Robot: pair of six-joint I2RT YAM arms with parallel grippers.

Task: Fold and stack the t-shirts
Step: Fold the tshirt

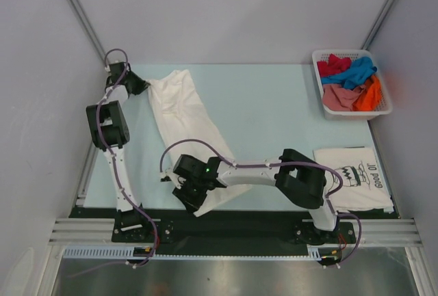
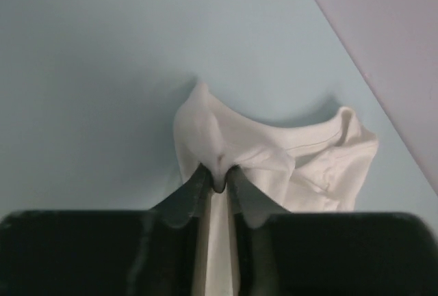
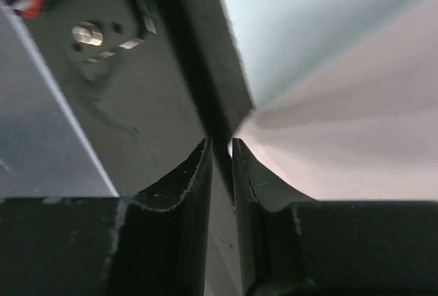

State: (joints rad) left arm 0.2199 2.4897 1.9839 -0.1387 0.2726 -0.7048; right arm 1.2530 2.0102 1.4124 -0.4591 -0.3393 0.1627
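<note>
Soft white shirt (image 1: 181, 108) is laid as a wrinkly strip on the bench (image 1: 274, 118), far end pinched in the left claw (image 2: 219, 173); hold of the right claw (image 3: 220, 147) can't be judged. Lettering on the printed shirt (image 1: 342, 186) is partly readable.

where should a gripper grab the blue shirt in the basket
Probably pinch the blue shirt at its bunched middle, from straight above: it lies draped atop the red shirt and pink shirt, and the basket walls block the sides.

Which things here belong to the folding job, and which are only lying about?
Job: white shirt; printed shirt; coloured shirts.
Lying about: basket that holds the coloured ones; table.
</note>
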